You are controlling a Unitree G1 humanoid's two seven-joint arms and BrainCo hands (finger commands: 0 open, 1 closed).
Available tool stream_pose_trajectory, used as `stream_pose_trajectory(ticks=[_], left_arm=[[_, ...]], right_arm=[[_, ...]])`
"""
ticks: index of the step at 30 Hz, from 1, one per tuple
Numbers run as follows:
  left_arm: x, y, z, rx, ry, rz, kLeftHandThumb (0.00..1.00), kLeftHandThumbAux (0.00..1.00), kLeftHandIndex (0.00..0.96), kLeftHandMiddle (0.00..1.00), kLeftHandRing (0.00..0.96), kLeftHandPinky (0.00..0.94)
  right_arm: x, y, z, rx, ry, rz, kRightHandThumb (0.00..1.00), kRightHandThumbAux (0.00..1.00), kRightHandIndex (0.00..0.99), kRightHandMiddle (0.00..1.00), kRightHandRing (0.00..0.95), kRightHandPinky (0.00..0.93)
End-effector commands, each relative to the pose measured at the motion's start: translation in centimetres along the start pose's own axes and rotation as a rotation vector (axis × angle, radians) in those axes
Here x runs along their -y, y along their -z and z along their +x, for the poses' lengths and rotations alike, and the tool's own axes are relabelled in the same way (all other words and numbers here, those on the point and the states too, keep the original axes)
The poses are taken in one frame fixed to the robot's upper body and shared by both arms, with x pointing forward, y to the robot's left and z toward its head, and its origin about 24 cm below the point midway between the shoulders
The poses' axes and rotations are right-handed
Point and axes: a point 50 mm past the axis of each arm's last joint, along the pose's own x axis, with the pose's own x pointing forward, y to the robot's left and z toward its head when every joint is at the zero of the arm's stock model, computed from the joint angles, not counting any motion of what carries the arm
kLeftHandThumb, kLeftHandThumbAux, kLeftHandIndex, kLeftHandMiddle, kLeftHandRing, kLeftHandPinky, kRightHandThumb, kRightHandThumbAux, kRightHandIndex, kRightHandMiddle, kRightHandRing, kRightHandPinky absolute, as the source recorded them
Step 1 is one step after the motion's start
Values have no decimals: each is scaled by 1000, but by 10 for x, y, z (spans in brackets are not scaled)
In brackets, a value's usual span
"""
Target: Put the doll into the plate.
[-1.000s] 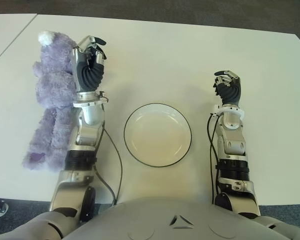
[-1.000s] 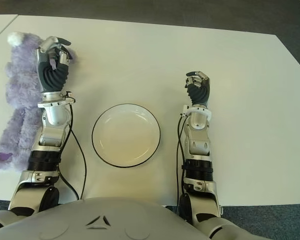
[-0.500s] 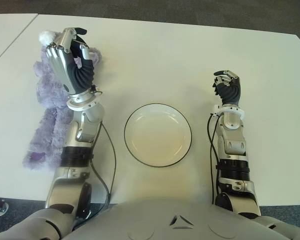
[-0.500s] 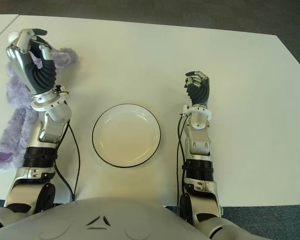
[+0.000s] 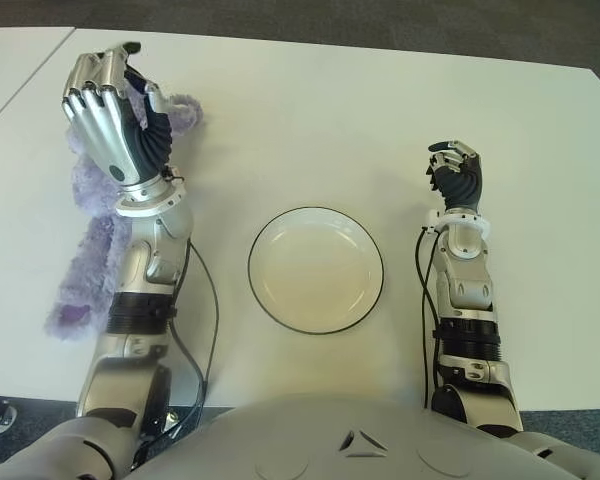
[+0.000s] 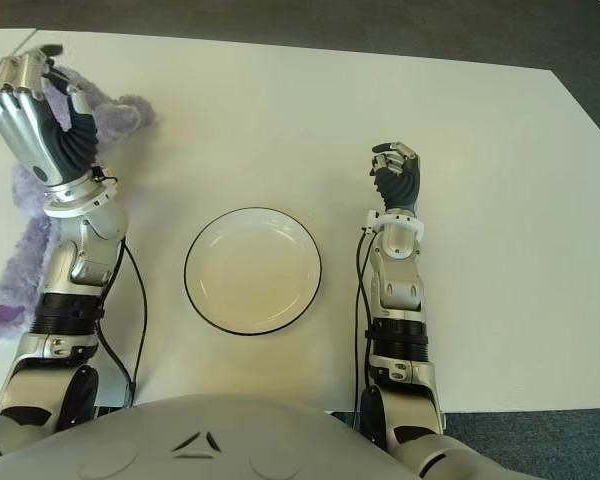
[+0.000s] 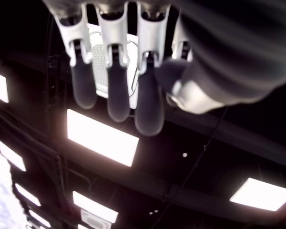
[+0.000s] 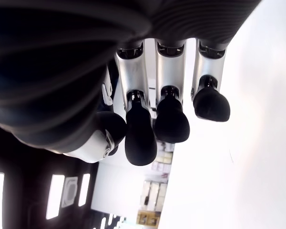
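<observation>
While my left hand (image 5: 110, 110) is raised over the upper body of the purple doll (image 5: 90, 255), the left eye view shows its knuckles facing the camera and its fingers loosely bent, holding nothing. Beneath it the doll lies lengthwise on the white worktop (image 5: 310, 120), well left of the plate (image 5: 316, 269), with one fuzzy arm poking out beside my wrist and its legs trailing along my forearm. Nothing is in the plate, which sits between my two arms. My right hand (image 5: 457, 176) shows right of the plate, fingers curled in.

From the right eye view, the scene is the same: doll (image 6: 20, 240) at the far left, plate (image 6: 252, 270) bare.

Seen from my left wrist, the fingers (image 7: 109, 90) hang relaxed against ceiling lights, gripping nothing.

Seen from my right wrist, the fingers (image 8: 140, 138) are bent inward around nothing, with the worktop (image 8: 257, 143) behind.
</observation>
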Motion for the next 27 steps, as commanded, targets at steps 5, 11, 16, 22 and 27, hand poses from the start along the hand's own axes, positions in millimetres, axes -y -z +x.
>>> stream_pose_trajectory(ticks=[5,11,16,22,27], left_arm=[[-3,3,-2,-35,59,165,472,445,144,24,10,7],[-1,4,0,-108,108,195,456,407,93,2,1,0],[0,3,3,-216,238,193,395,391,19,0,0,0],[2,5,5,-317,377,292,319,370,1,0,0,0],[3,8,7,-384,496,363,240,333,0,0,0,0]], right_arm=[[0,3,0,-3,-8,-10,716,713,436,731,763,781],[1,3,0,-4,-15,-8,716,713,435,728,759,776],[2,3,0,-14,-13,-5,717,713,436,729,759,777],[2,3,0,-22,-15,-6,717,713,436,729,759,776],[2,3,0,-23,-15,-8,717,713,436,728,758,776]])
